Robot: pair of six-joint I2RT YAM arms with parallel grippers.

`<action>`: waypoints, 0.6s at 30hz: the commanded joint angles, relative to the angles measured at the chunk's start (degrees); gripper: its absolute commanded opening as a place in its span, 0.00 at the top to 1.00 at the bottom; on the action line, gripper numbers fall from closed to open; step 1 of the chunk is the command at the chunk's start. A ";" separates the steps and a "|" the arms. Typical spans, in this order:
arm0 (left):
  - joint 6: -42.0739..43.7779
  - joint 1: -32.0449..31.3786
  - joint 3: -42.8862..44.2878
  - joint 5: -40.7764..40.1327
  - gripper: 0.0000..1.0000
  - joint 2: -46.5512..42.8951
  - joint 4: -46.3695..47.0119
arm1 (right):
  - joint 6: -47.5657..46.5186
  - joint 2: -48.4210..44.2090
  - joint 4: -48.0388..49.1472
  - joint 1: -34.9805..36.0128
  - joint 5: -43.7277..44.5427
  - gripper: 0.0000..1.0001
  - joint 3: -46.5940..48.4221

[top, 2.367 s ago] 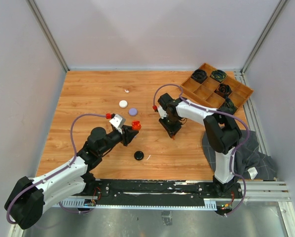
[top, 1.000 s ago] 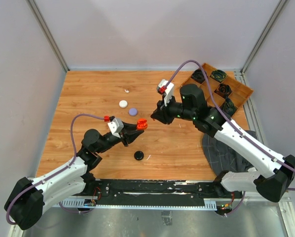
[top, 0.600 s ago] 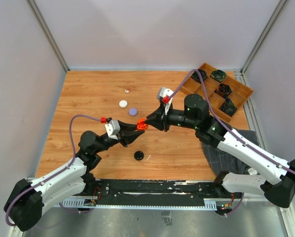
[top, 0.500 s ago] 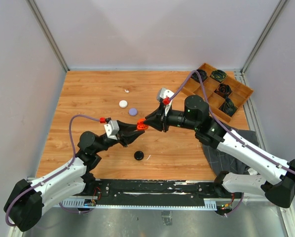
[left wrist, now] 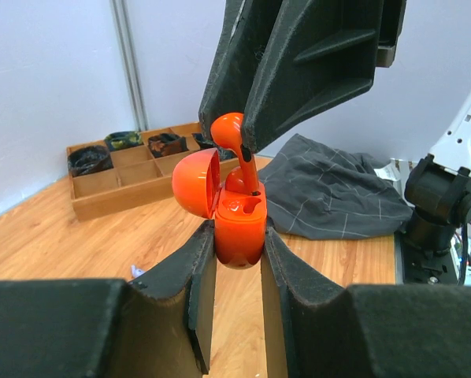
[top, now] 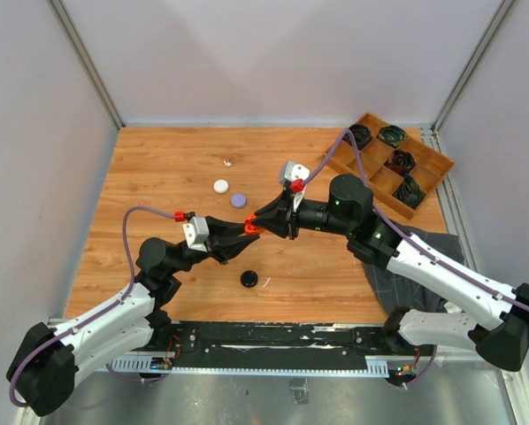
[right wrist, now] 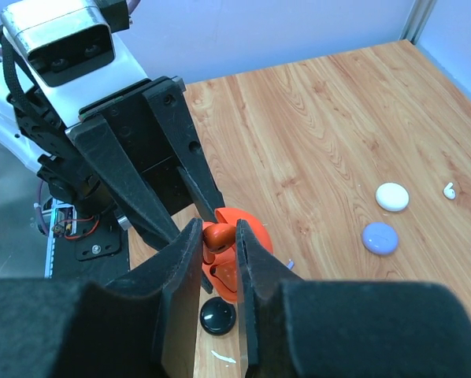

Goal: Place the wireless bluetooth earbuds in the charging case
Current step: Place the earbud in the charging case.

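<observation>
Grips the orange case (left wrist: 239, 228) with the left gripper (top: 243, 232), shut tight on its two sides. Holds it up over the table (top: 158, 177) with the lid swung open. Pinches one orange earbud (left wrist: 229, 130) in the right gripper (top: 264, 218), closed on its round top. Points the stem down, with the tip right at the mouth of the case. Shows a white earbud (top: 226, 163) lying far back on the wood, near a white disc (top: 220, 186) and a purple disc (top: 238, 200). Shows a black disc (top: 249, 279) down below the case.
</observation>
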 commanded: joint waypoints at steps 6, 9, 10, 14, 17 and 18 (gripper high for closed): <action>-1.62 -0.09 1.21 0.30 1.00 -0.48 4.66 | -0.09 0.55 2.76 1.33 -2.70 0.87 -0.90; -2.47 -0.09 0.92 0.29 1.00 -0.42 6.18 | -0.37 0.47 2.73 1.43 -2.78 0.86 -1.09; -2.75 -0.09 0.81 0.33 1.00 -0.39 6.56 | -0.49 0.44 2.72 1.49 -2.90 0.86 -1.14; -3.63 -0.09 0.41 0.31 1.00 -0.40 7.84 | -0.97 -0.08 2.66 1.61 -3.45 0.85 -1.53; -4.45 -0.09 0.04 0.37 1.00 -0.44 9.29 | -1.24 -0.53 2.69 1.60 -3.70 0.83 -1.95; -4.69 -0.09 -0.05 0.44 1.00 -0.46 9.58 | -1.31 -0.63 2.71 1.60 -3.59 0.83 -2.09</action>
